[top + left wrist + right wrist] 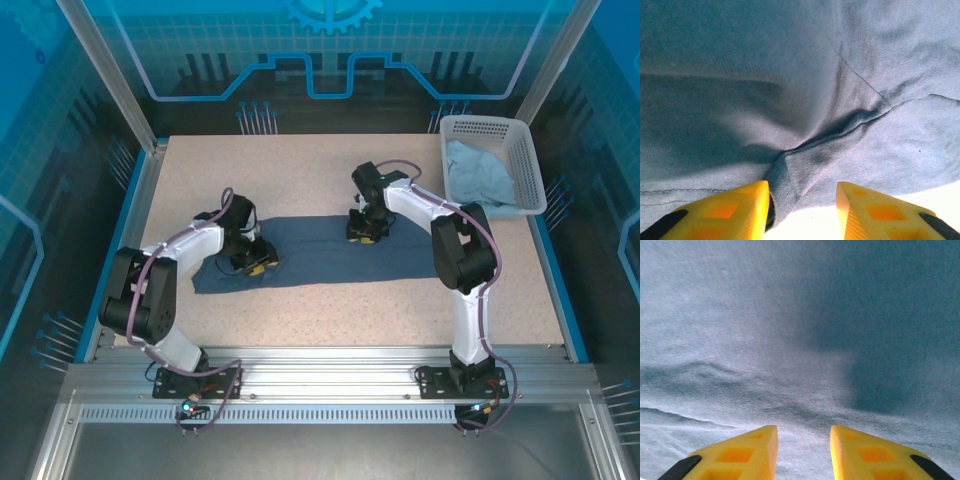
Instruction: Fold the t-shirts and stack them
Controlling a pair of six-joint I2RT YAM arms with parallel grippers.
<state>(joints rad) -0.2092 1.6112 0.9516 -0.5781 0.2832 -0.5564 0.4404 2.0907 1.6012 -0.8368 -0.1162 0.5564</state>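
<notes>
Top external view: the dark slate-blue t-shirt (320, 255) lies as a long, narrow band on the speckled beige desk (300, 170), its long axis running side to side in front of both arm bases. The left claw (255, 262) sits at the band's left end, over its near edge; the right claw (365, 232) sits in from the band's far edge, right of its middle. So each end has its own arm nearest, and a fold along the length would call for the left end to travel toward the right one.

Left wrist view: the left claw (802, 187) stands parted, a cloth corner lying loose between its fingers, bare desk showing below. Right wrist view: the right claw (804, 429) is partly open over flat cloth, gripping nothing.

Beyond the band's right end, the pale blue t-shirt (480, 172) lies crumpled in the white basket (485, 122). Blue panel walls (330, 50) enclose the desk.
</notes>
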